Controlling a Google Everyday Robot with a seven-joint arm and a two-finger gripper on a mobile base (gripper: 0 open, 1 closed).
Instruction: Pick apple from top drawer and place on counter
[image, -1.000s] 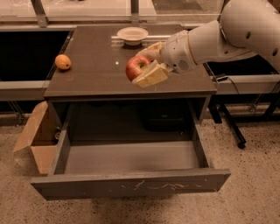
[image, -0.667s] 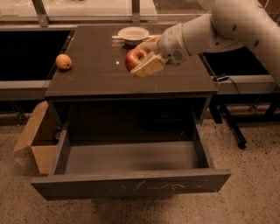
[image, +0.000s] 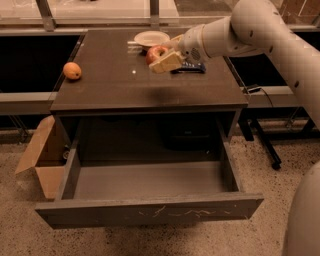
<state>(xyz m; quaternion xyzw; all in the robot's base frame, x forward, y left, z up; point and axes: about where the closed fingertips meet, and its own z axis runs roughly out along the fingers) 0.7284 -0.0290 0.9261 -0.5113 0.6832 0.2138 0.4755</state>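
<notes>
The red apple (image: 156, 53) with yellowish patches is held in my gripper (image: 165, 56), which is shut on it above the far middle of the dark-brown counter (image: 120, 85). A tan finger (image: 167, 62) shows below and right of the apple. The white arm reaches in from the upper right. The top drawer (image: 150, 210) is pulled fully out below the counter; its inside shows a black object at the back right, and its front panel has pale scratches.
An orange fruit (image: 72, 71) lies at the counter's left edge. A white plate (image: 151, 38) stands at the counter's back, and a dark flat object (image: 190, 68) lies right of the gripper. An open cardboard box (image: 42, 160) sits on the floor left of the drawer.
My gripper has carried the apple away from the counter's front, toward the back near the white plate. The drawer has stayed open.
</notes>
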